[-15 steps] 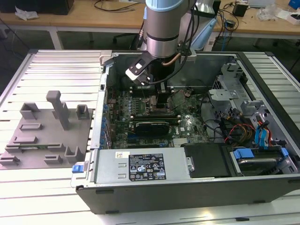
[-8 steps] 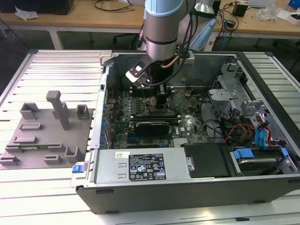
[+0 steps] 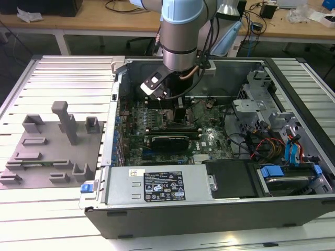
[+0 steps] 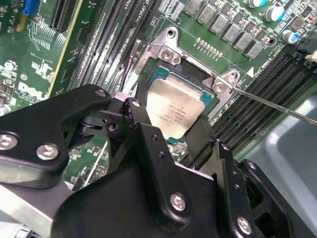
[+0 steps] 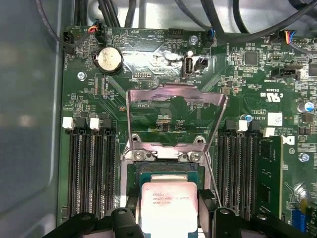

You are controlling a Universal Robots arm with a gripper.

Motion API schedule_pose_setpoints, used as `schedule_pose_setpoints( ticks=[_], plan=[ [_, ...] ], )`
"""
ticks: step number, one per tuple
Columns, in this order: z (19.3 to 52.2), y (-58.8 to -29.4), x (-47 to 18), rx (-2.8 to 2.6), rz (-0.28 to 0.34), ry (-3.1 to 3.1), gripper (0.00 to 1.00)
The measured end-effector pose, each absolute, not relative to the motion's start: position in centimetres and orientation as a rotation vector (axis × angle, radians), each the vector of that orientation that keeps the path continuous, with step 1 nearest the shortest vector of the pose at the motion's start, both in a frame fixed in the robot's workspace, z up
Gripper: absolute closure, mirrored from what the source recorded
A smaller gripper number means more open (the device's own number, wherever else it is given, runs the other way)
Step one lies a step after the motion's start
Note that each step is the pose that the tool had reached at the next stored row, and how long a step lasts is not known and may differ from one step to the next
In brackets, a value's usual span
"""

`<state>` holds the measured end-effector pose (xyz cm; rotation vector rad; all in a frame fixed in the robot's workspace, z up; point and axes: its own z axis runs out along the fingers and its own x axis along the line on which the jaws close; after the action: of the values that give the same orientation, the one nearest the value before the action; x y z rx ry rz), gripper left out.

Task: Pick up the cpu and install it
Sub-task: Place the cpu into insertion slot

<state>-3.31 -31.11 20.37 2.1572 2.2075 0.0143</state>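
I see the black gripper (image 4: 174, 121) with its jaws closed on the small square silvery-grey cpu (image 5: 169, 206), pinching two opposite edges and holding it just over the dark motherboard socket (image 5: 163, 170), whose metal frame (image 5: 176, 95) stands hinged open.

The arm (image 3: 180, 36) hangs vertical in the upper middle of the exterior view, wrist pointing down; its pincer (image 4: 172, 121) grips the cpu (image 5: 169, 206) by two opposite edges.

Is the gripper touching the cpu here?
Touching. In the first wrist view the gripper has its fingers flush against two opposite edges of the cpu, with no gap on either side, above the open socket.
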Motion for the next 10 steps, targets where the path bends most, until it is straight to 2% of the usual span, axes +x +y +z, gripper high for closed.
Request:
schedule_pose_setpoints(
  ticks=[10],
  plan=[
    [19.67, -31.05, -3.31, 2.185, 0.012, 2.18, 0.45]
  ],
)
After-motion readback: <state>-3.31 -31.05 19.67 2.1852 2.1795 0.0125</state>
